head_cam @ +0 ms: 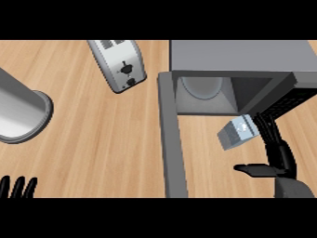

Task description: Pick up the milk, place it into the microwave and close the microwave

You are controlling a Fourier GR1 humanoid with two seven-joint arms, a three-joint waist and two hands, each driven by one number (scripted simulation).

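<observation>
Desk (99,148): light wood top, seen steeply from above.
Microwave (243,55): grey box at the upper right, its mouth facing the near edge.
Microwave door (172,139): swung fully open, running as a long grey bar from the cavity's left corner toward the near edge.
Turntable (202,87): pale round plate visible inside the cavity, nothing on it.
Milk (236,132): small pale-blue and grey carton, tilted, just outside the cavity's mouth toward its right side. Not inside. Whether it rests on the desk or is lifted, I cannot tell.
Right hand (283,160): comes in from the lower right. Fingers (265,128) straight and pointing at the cavity, lying along the carton's right edge. Thumb (251,169) spread out to the left, clear of the carton. Hand unclenched, gripping nothing.
Left hand (9,189): at the lower left edge, fingers up and relaxed, resting.
Toaster (118,65): silver, 2 slots, lying left of the microwave.
Cylinder (6,104): large grey body with a round flange, far left.
</observation>
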